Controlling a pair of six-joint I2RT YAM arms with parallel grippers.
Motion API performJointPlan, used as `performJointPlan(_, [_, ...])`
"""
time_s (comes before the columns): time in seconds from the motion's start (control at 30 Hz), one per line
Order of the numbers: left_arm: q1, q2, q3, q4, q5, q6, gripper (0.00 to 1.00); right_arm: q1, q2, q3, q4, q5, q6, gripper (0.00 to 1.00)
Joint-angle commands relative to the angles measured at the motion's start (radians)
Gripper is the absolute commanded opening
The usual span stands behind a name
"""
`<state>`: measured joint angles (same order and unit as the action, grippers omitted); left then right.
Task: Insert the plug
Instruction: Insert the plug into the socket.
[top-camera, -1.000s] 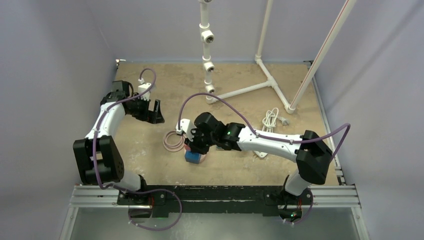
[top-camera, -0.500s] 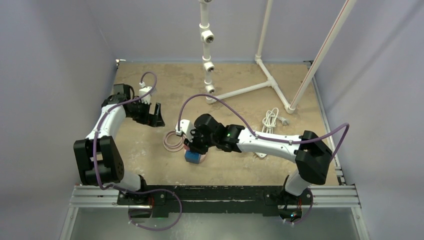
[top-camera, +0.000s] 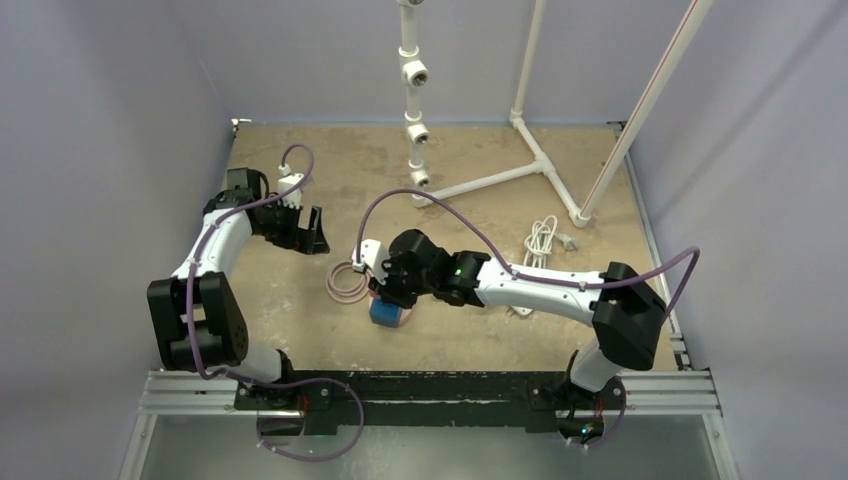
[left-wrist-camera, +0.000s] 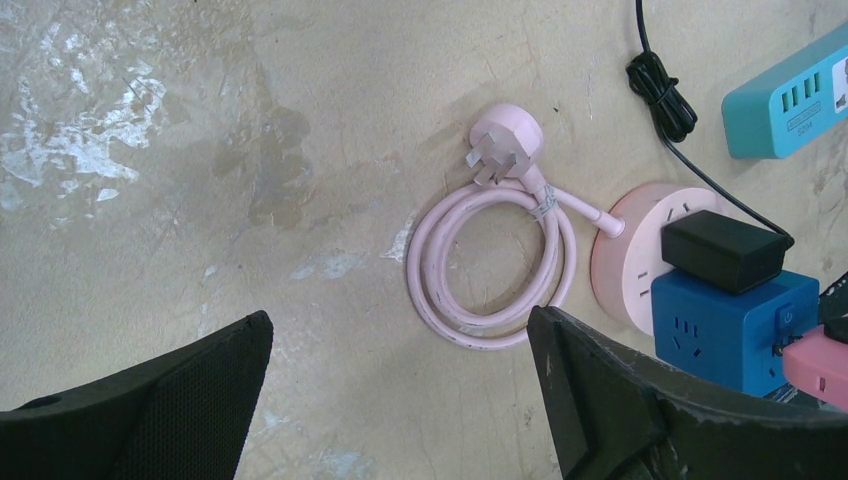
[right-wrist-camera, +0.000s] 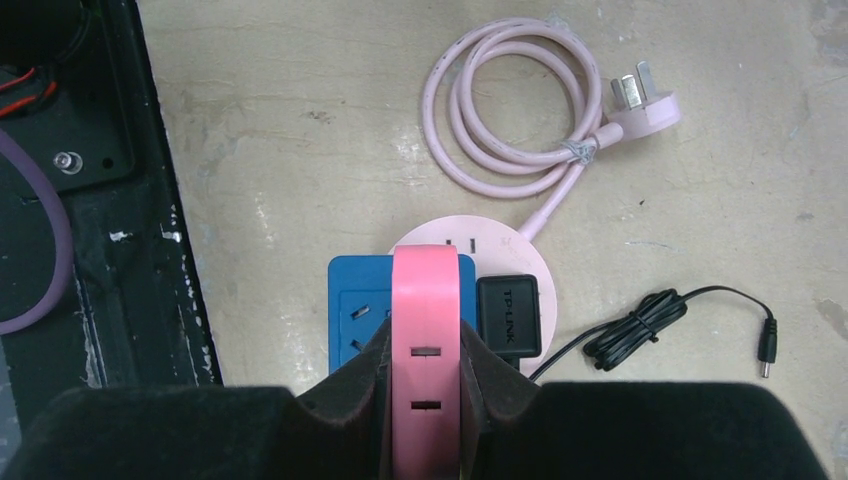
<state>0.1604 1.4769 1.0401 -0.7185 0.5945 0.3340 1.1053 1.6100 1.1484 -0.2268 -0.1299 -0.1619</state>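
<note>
R pincer clamps pink plug — over blue cube.

- Right tool sits directly over the blue cube socket, mid-desk.
- Coiled pink cable lies just left.
- Left tool is well apart, far-left.

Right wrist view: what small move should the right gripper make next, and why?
Probably ease the right gripper straight toward the blue cube, shut on the pink plug block. The block lines up over the cube's socket face, and the black adapter stands close beside it, so drifting sideways seems risky.
</note>
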Motion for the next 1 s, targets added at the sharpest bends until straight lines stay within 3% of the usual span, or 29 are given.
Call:
performJointPlan(0.0, [-0.004,-0.035,-0.005,0.016,0.009,0.014,0.99,0.002,-0.045,-0.010,0.033,0.032,-0.014,0.00])
performJointPlan(0.67, [-0.004,-0.036,0.005,0.008,0.021,0.018,0.99,0.032,-0.039,-0.033,0.038,0.027,0.009,0.00])
performJointPlan(0.97, [-0.006,-0.054,0.056,-0.073,0.110,0.070,0.99,0.066,-0.038,-0.041,0.041,0.100,0.010,0.00])
